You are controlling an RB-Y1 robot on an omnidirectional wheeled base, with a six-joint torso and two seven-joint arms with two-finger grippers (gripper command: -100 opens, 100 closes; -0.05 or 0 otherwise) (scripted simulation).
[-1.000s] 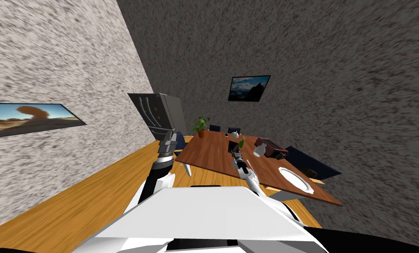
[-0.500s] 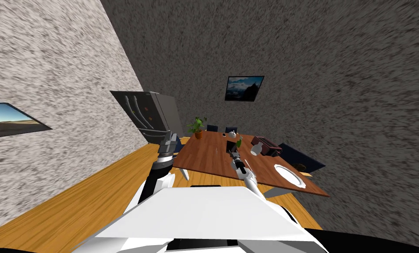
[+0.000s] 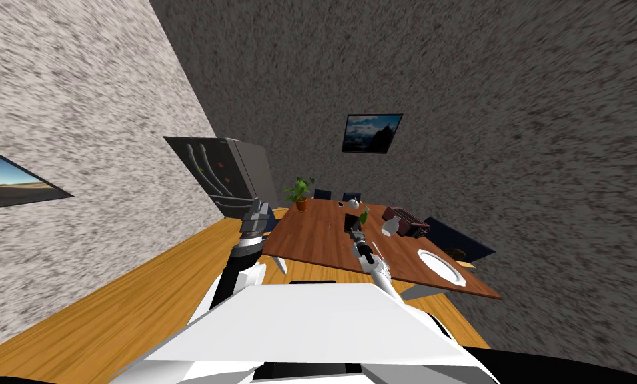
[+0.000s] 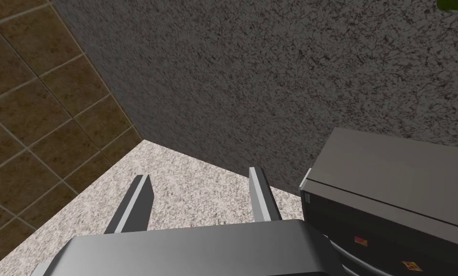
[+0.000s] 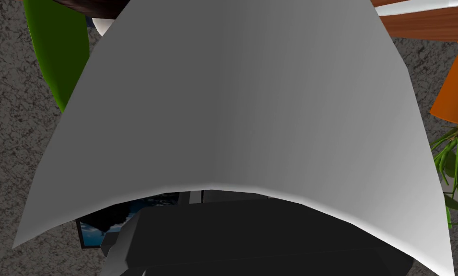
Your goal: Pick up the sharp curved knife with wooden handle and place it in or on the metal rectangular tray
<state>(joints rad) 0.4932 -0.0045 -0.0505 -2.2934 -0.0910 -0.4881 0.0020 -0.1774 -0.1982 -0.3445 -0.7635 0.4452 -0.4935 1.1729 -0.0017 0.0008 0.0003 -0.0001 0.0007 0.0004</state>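
A broad, curved, light grey blade, the knife (image 5: pixel 242 105), rises straight up from my right gripper's dark body and hides most of what lies behind it. The finger bases stand close together under it, so the right gripper (image 3: pixel 352 224) is shut on the knife, held over the middle of the brown wooden table (image 3: pixel 313 240). Its handle is hidden. My left gripper (image 4: pixel 199 201) is open and holds nothing; it hangs (image 3: pixel 255 215) off the table's left end, near the grey fridge (image 3: pixel 220 170).
On the table stand a potted plant (image 3: pixel 299 193), a small teapot (image 3: pixel 353 201), a white vase (image 3: pixel 389 228), a dark brown box (image 3: pixel 410 223) and a white plate (image 3: pixel 441 267). Dark blue chairs (image 3: pixel 460 243) line the far side. A wooden floor (image 3: pixel 110 313) lies to the left.
I have turned slightly, so the wall picture, fridge and table slid left in the head view, mostly in the first half second. Both arms keep their pose.
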